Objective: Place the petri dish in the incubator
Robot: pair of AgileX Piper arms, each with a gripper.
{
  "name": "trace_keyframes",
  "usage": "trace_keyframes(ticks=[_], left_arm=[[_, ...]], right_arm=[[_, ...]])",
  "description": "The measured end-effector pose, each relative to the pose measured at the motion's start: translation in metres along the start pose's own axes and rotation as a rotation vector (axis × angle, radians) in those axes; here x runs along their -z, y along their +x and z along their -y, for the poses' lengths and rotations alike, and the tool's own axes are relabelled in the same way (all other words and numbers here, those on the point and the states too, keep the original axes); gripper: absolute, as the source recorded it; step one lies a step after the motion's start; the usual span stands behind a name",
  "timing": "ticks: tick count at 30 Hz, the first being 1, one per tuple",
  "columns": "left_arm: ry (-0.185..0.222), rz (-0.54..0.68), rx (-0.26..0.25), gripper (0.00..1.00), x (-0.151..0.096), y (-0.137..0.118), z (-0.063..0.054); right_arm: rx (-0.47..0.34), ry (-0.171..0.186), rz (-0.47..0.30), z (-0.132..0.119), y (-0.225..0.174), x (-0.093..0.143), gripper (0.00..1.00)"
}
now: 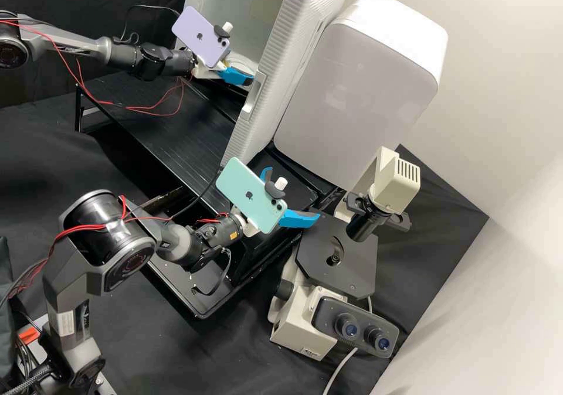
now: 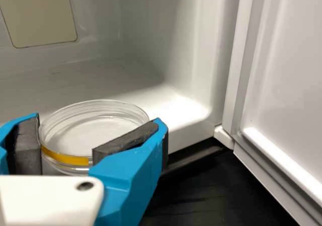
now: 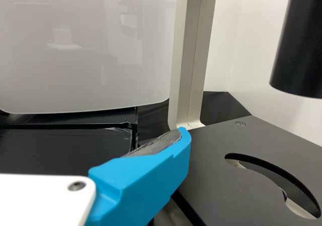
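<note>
A clear petri dish [image 2: 85, 128] with a yellow band sits low at the front lip of the white incubator's floor [image 2: 176, 105]. My left gripper [image 2: 98, 123] is shut on it, a grey pad [image 2: 123, 141] against each side. In the high view that gripper [image 1: 237, 77] is at the incubator's opening [image 1: 234, 8], beside the open door [image 1: 275, 72]. My right gripper [image 1: 296, 204] stands open and holds nothing above the microscope stage [image 1: 337, 254]. One of its blue fingers [image 3: 151, 170] hangs over the stage's edge [image 3: 241, 150].
The incubator stands on a black slatted platform [image 1: 176, 137]. A white microscope [image 1: 305, 319] with its eyepieces [image 1: 360, 331] and condenser [image 3: 299, 40] sits in front of the door. Red cables [image 1: 141, 105] trail off the left arm. A black cloth [image 1: 53, 143] covers the bench.
</note>
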Motion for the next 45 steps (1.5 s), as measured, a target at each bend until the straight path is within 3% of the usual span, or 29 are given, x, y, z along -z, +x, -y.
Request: trace_keyframes(ticks=[3,25,33,45], left_arm=[[-0.025,0.0,-0.003,0.0,-0.002,0.007,0.001],[-0.045,-0.027,-0.077,0.0,0.014,0.051,0.002],[-0.058,-0.043,-0.104,0.0,0.024,0.056,-0.006],[-0.057,-0.056,-0.098,0.0,0.027,0.062,0.001]], right_arm=[[0.0,0.0,0.0,0.0,0.0,0.0,1.0],[0.0,0.0,0.0,0.0,0.0,0.0,1.0],[0.0,0.0,0.0,0.0,0.0,0.0,1.0],[0.0,0.0,0.0,0.0,0.0,0.0,1.0]])
